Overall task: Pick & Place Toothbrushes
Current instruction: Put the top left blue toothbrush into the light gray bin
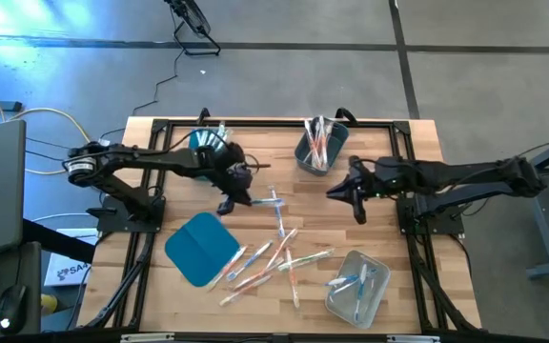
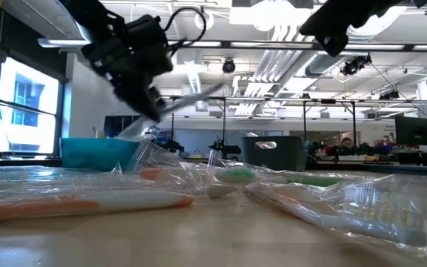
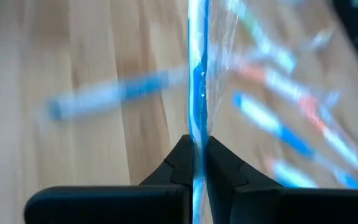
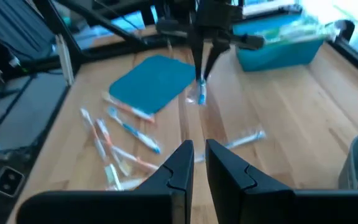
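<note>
Left gripper (image 3: 197,152) clamps a blue toothbrush (image 3: 197,74), seemingly wrapped; right gripper (image 4: 198,155) nearly closed, empty.

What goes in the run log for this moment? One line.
left gripper: shut on blue toothbrush | right gripper: shut, waiting, empty

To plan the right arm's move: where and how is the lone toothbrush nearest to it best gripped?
Probably at mid-handle, from straight above, with the jaws across its length. The toothbrush lies flat on the table, apart from the pile, so both long sides are free.
</note>
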Robot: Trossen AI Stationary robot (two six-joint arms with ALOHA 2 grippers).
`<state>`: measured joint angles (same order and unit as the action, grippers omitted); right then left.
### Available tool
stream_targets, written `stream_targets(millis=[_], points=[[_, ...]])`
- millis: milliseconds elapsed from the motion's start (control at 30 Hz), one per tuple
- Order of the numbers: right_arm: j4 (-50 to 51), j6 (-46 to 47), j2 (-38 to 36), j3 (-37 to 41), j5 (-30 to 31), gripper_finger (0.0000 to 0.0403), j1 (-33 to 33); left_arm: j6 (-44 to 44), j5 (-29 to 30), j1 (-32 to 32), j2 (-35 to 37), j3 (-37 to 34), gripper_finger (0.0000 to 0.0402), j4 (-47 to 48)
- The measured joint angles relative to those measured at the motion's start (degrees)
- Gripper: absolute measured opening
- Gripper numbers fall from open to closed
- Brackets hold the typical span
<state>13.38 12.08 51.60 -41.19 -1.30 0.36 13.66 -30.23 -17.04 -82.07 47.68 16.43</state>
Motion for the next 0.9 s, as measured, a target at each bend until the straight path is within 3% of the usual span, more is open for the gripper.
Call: stream_targets(millis=[200, 467, 667, 900], points=[[0.05, -0.33, -1.69, 0.0, 0.07, 0.0034, 0.0, -2.0, -1.6, 0.19, -0.23, 0.0, 0.001, -16.21], [-1.67, -0.35, -1.55, 0.0, 0.09, 0.0034, 0.0, -7.16, -0.56, 0.17, -0.23, 0.0, 0.001, -27.36], [-2.78, -0.38, 0.15, 0.0, 1.19, 0.0034, 0.0, -13.98, 6.47, 0.15, -0.23, 0.0, 0.001, -30.47], [-3.04, -3.91, 2.7, 0.0, 5.88, 0.0034, 0.02, -15.87, 10.0, 0.17, -0.23, 0.0, 0.001, -29.96]])
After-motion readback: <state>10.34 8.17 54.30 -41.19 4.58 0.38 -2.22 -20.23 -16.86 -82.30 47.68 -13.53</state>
